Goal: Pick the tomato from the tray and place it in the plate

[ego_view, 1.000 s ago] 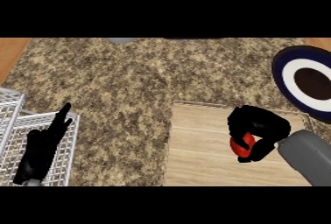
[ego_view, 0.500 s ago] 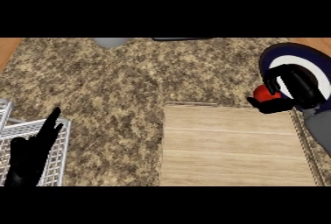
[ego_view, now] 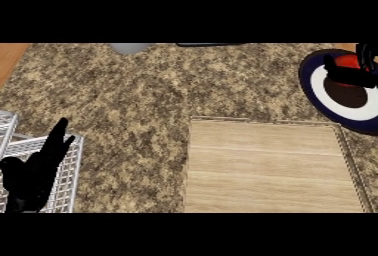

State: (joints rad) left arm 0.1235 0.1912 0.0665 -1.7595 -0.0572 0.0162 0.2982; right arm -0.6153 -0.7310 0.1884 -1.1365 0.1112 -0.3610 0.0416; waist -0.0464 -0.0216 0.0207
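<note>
The tomato [ego_view: 344, 62] sits within the right hand [ego_view: 363, 76], showing red just past its curled black fingers. Both are over the plate [ego_view: 317, 95], whose dark centre lies beneath the hand; whether the tomato touches the plate cannot be told. The right hand is closed round the tomato, while the left hand [ego_view: 31, 175] rests open, fingers up, over a wire rack [ego_view: 70, 165], well apart.

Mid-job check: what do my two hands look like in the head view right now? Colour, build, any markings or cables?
Both hands are plain black. The left hand, at the lower left, shows a broad palm with slim, tapering fingers and a thumb. Of the right hand, at the right edge, only thick black fingers show. No markings, cables or sleeves are visible, and neither forearm is in view.
</note>
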